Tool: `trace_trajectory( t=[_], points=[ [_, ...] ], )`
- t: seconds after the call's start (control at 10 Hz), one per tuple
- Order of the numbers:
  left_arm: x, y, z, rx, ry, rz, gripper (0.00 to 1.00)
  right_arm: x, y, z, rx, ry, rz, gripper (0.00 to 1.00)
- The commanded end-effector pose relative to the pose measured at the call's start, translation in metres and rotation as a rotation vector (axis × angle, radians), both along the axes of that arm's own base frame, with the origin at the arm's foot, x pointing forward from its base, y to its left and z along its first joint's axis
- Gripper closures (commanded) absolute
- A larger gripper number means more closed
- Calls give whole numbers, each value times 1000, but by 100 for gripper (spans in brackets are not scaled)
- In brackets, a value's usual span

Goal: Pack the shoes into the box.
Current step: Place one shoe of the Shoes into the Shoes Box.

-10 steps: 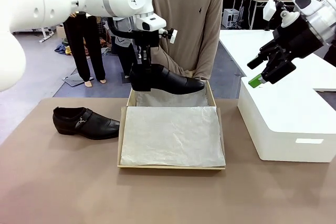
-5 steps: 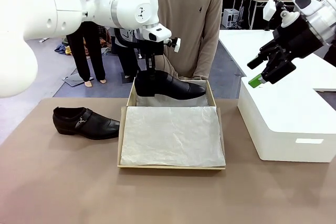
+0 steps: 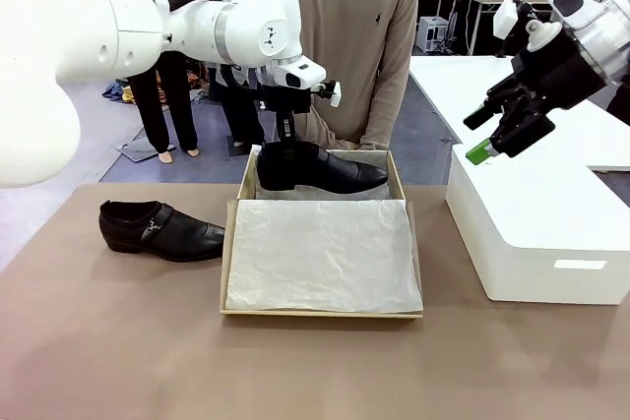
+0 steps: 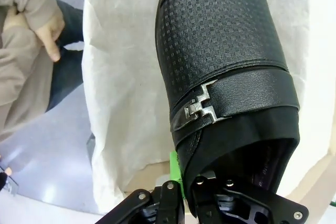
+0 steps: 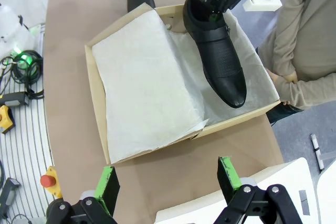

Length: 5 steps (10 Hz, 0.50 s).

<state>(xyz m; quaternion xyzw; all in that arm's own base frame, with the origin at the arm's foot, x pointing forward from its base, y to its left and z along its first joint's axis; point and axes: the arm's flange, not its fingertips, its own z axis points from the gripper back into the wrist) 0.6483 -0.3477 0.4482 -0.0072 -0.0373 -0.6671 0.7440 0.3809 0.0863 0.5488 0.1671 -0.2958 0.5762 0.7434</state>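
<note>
1. Shoe (image 3: 320, 168) with the buckle strap is low in the far end of the box (image 3: 227, 263), toe pointing right; whether it touches the white tissue paper (image 3: 320, 253) is unclear.
2. Left tool (image 3: 286, 138) is clamped on that shoe's heel rim.
3. Second shoe (image 3: 159, 228) lies on the tabletop (image 3: 118, 341), just left of the box.
4. Right tool (image 5: 167, 169) is spread wide, raised over the white box (image 3: 541, 233) at right.

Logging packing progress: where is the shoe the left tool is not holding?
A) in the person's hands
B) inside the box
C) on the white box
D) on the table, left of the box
D: the loose shoe lies on the table left of the box; the left tool grips the held shoe.
</note>
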Motion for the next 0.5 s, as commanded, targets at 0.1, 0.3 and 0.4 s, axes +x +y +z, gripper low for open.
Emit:
trace_trajectory(
  t=[0.1,0.3,0.4],
  points=[
    [8,2,-11,29,-21,30,100,2,-1,0,24,-13,27,0],
    [13,4,-18,39,-32,24,100,2,-1,0,24,-13,27,0],
    [15,4,-22,55,-39,17,100,2,-1,0,24,-13,27,0]
  ],
)
